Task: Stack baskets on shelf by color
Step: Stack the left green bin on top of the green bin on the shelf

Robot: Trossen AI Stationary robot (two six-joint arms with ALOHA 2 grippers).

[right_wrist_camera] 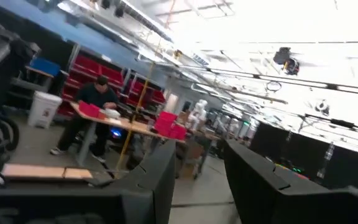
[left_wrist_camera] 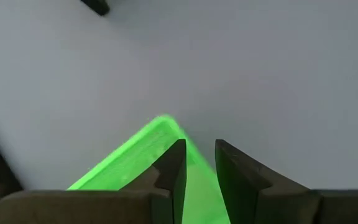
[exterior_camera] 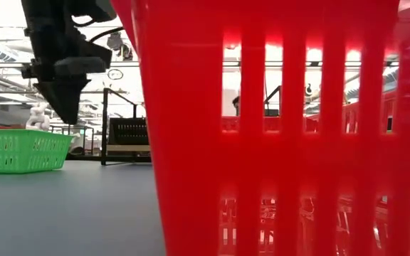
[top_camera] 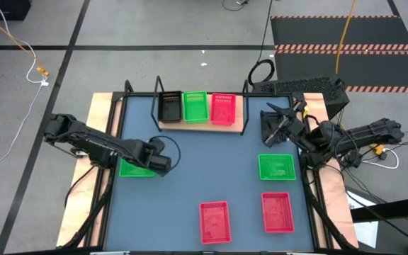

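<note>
On the shelf [top_camera: 237,119] at the table's far edge, a black basket [top_camera: 168,106], a green one [top_camera: 195,106] and a red one [top_camera: 222,108] rest side by side. Another green basket [top_camera: 134,168] lies on the table at the left. My left gripper [left_wrist_camera: 199,152] points down just above its right end [left_wrist_camera: 160,134], its fingers a narrow gap apart and touching nothing. A third green basket [top_camera: 277,167] and two red ones [top_camera: 214,221] [top_camera: 277,211] lie on the table at the right and near. My right gripper [top_camera: 269,122] hangs raised at the far right, open and empty.
One red basket [exterior_camera: 276,128] stands right before the low camera and fills most of that view. The shelf's black wire frame [top_camera: 158,88] rises at its ends. In the right wrist view a person [right_wrist_camera: 95,99] sits at a table in the room beyond.
</note>
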